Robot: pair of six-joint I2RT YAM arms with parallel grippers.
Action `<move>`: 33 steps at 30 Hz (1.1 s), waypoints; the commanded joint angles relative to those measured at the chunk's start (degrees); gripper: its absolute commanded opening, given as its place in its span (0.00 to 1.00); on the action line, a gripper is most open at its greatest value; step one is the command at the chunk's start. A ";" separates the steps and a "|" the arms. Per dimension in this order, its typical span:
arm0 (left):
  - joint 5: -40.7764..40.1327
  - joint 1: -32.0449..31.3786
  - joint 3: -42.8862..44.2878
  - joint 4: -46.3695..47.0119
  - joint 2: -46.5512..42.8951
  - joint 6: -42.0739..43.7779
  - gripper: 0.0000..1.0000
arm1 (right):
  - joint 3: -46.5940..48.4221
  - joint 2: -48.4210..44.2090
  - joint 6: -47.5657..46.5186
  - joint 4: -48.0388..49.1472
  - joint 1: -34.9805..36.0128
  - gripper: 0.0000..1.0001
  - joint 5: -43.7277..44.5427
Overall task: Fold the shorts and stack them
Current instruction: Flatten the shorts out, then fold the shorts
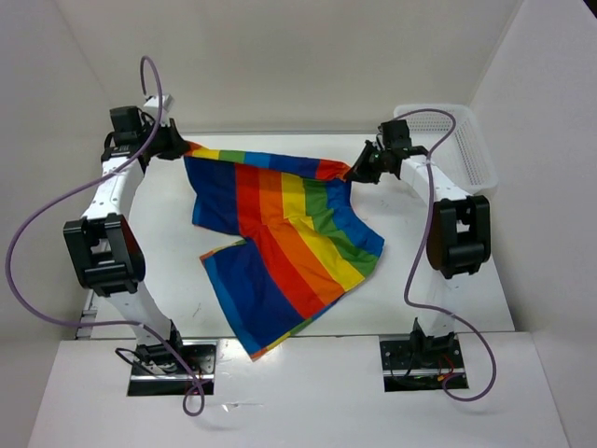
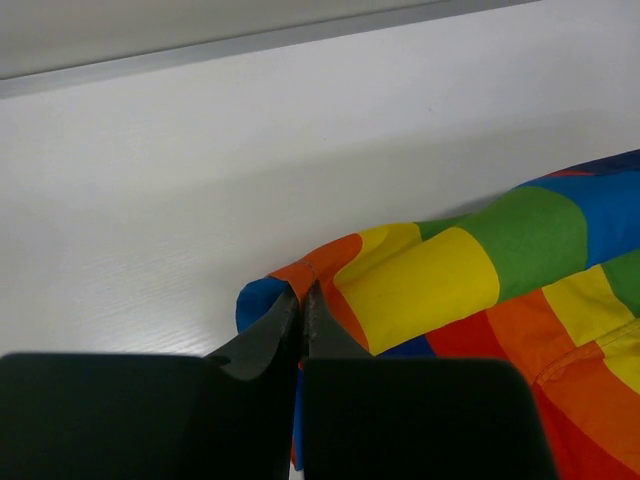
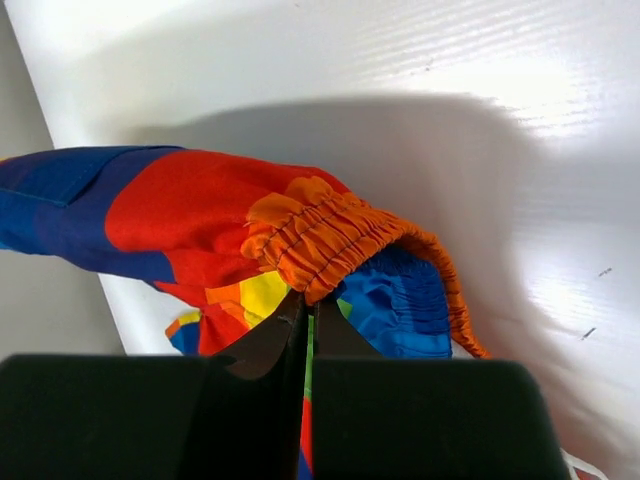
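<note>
The rainbow-striped shorts (image 1: pixel 280 233) lie spread over the middle of the white table, their far edge lifted and stretched between both grippers. My left gripper (image 1: pixel 180 147) is shut on the far left corner of the shorts (image 2: pixel 420 280); its fingertips (image 2: pixel 303 298) pinch the orange hem. My right gripper (image 1: pixel 353 172) is shut on the far right corner; in the right wrist view its fingertips (image 3: pixel 310 305) clamp the orange elastic waistband (image 3: pixel 340 235). One leg reaches toward the near edge. The drawstring is hidden.
A white mesh basket (image 1: pixel 452 140) stands at the far right of the table. White walls enclose the table on the left, back and right. Purple cables loop off both arms.
</note>
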 commanded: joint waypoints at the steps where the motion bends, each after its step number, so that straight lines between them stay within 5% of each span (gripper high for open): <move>1: 1.75 0.56 -0.63 3.94 -3.87 0.40 0.00 | 4.23 -1.43 -1.78 3.06 -0.76 0.00 -0.61; 14: 7.19 -0.68 -24.43 -0.72 -27.32 0.40 0.00 | -17.55 -24.08 -1.78 0.60 -4.80 0.00 -7.64; 22: 9.04 -1.20 -31.48 -5.73 -37.89 0.40 0.00 | -24.15 -29.38 -2.32 -0.11 -4.80 0.00 -11.07; 25: 7.29 -1.20 -31.49 -3.46 -35.81 0.40 0.00 | -24.16 -27.20 -0.39 3.13 -4.80 0.00 -13.70; 33: 9.13 -2.52 -15.15 -2.82 -20.67 0.40 0.00 | -16.52 -15.06 1.56 7.80 -4.80 0.08 -14.24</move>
